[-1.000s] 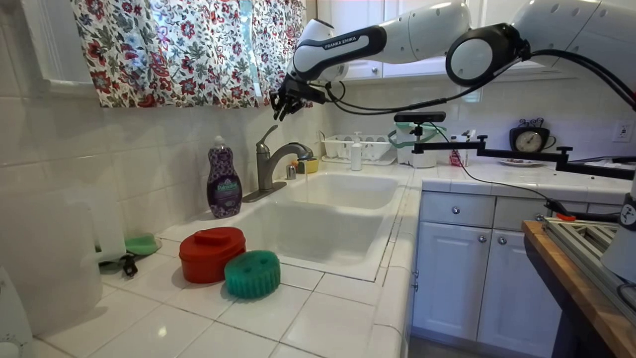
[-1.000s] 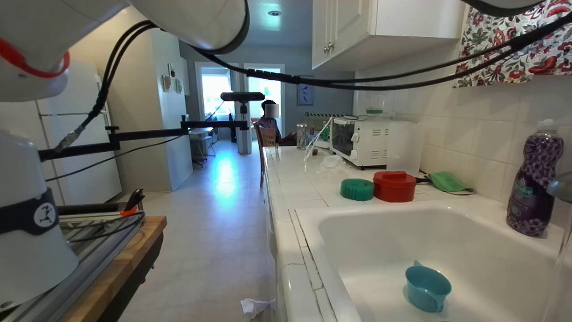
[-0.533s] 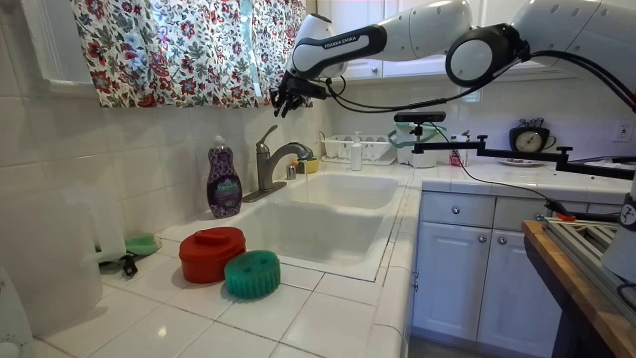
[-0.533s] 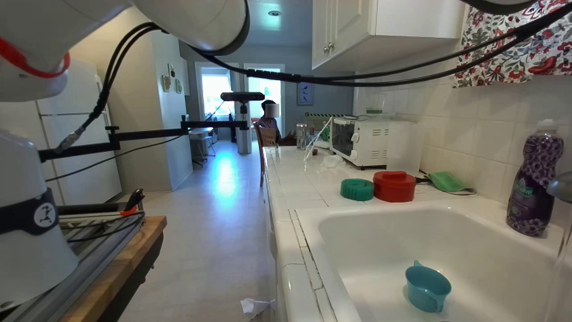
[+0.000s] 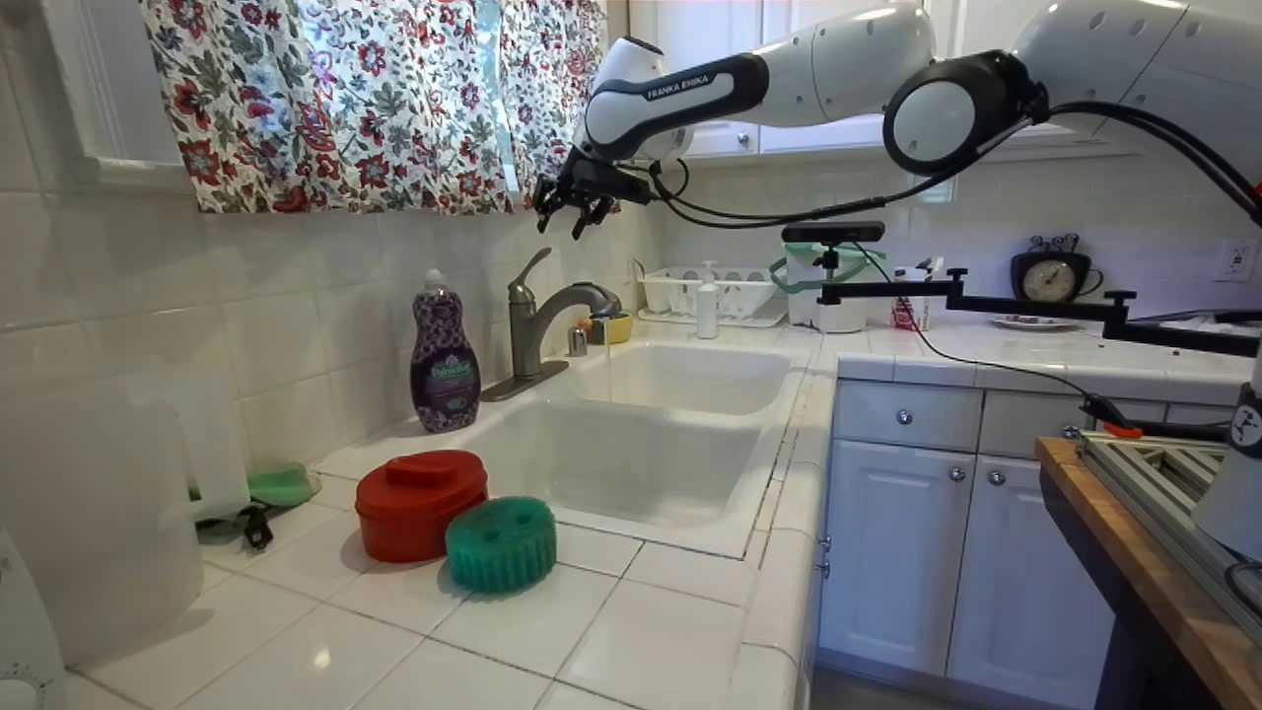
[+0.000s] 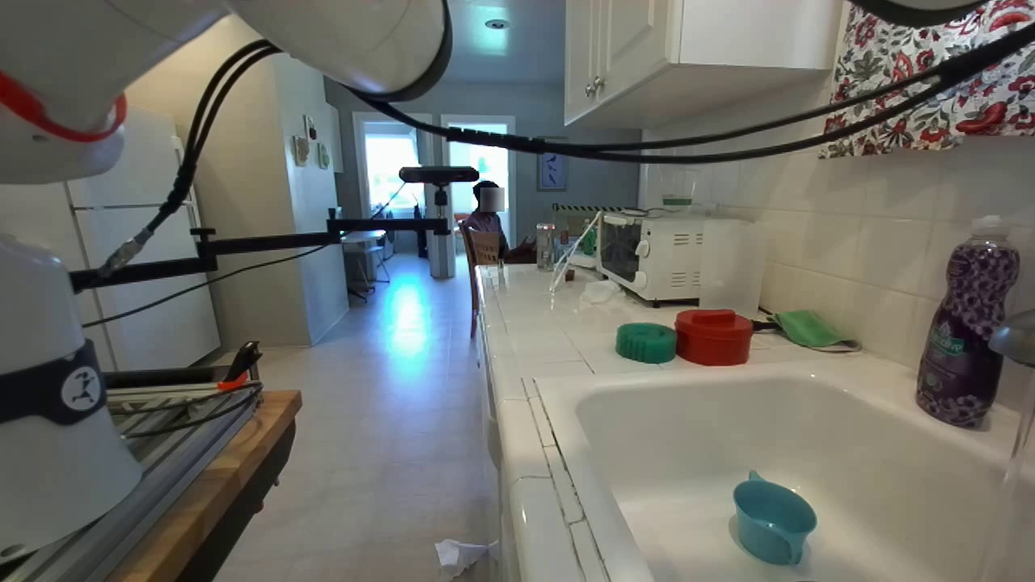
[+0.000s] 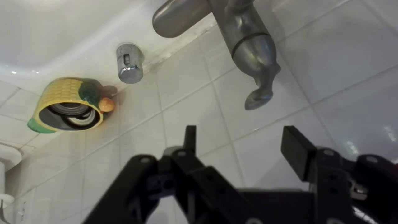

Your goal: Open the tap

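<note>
Evidently the tap (image 5: 527, 340) is open: in both exterior views a thin stream of water (image 5: 608, 373) falls from its spout (image 5: 582, 294) into the sink (image 5: 621, 463). Note that the tap stands at the back of the sink, near the tiled wall (image 5: 266, 345), with the purple soap bottle (image 5: 446, 370) beside it; its handle (image 7: 264, 73) slants upward from the top of the body. Your fingers (image 7: 297, 154) are spread wide with nothing between them, and they hang above the handle, near it but apart. Judged by the stream, the main demand of the task is met only in part, and you probably need a further turn of the handle. Whether the flow is at its fullest cannot be told. What comes next for you, most likely, is to lower the gripper to the handle and close on it. Observe also the blue cup (image 6: 774, 521) in the sink, well apart from the falling water; nothing in the task calls on you to fill it.
</note>
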